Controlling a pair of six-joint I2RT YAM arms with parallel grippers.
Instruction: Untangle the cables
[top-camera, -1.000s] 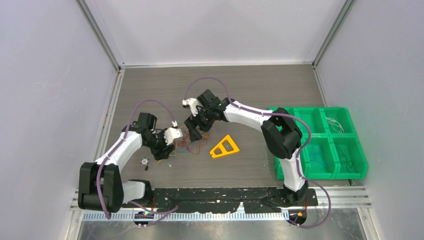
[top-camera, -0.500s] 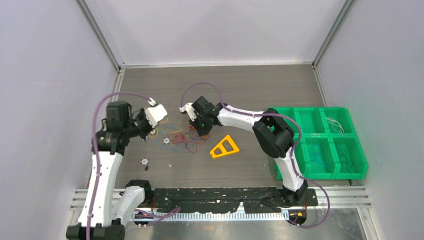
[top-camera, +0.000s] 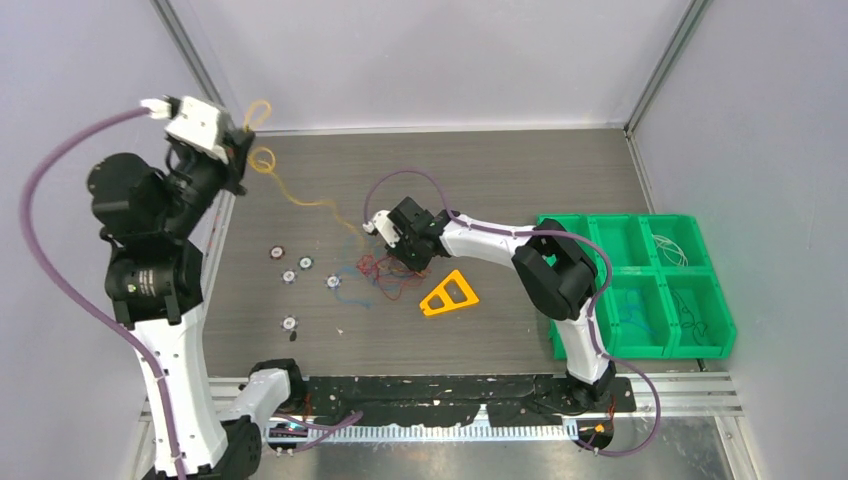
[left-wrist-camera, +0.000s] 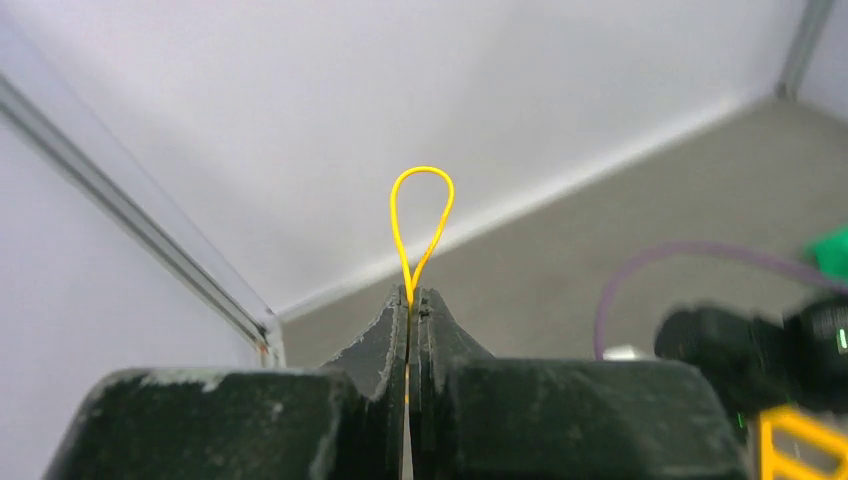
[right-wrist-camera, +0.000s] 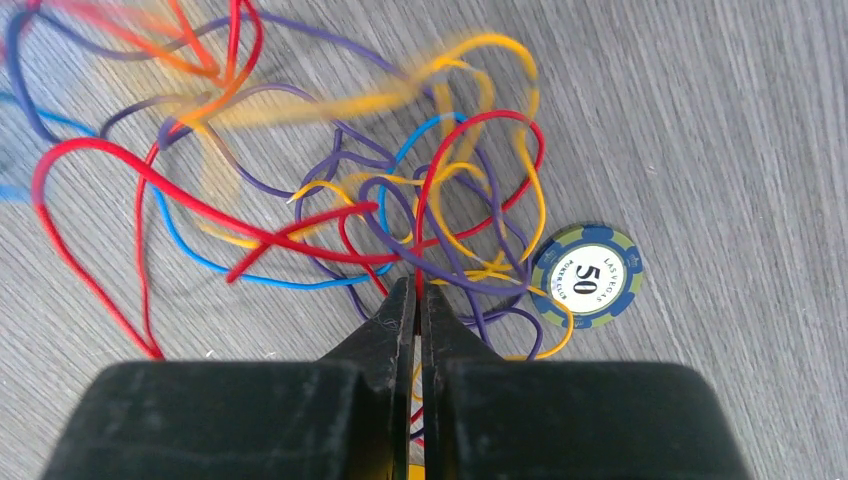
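Fingertips of left gripper (top-camera: 238, 150) high at far left in top view, apparently pinching yellow cable (top-camera: 305, 201), strung down and right into tangle of cables (top-camera: 385, 277) at centre. Right gripper (top-camera: 408, 262) low on tangle's right side; open or shut unreadable from above. Poker chips (top-camera: 303, 264) left of tangle, yellow triangle (top-camera: 448, 295) just right, green bin (top-camera: 640, 290) at right edge.

Left wrist shows fingers (left-wrist-camera: 380, 340) pressed together, clamped on yellow cable, small loop poking past tips.

Right wrist shows fingers (right-wrist-camera: 390, 330) together, pinning strands at tangle's edge. Red, blue, purple, yellow loops spread beyond, partly blurred; one of the poker chips just right of tips.

Looks like drawing one yellow strand free while anchoring the bundle. Next calls for firm anchor, steady pull away until yellow end slips out, then setting it apart.
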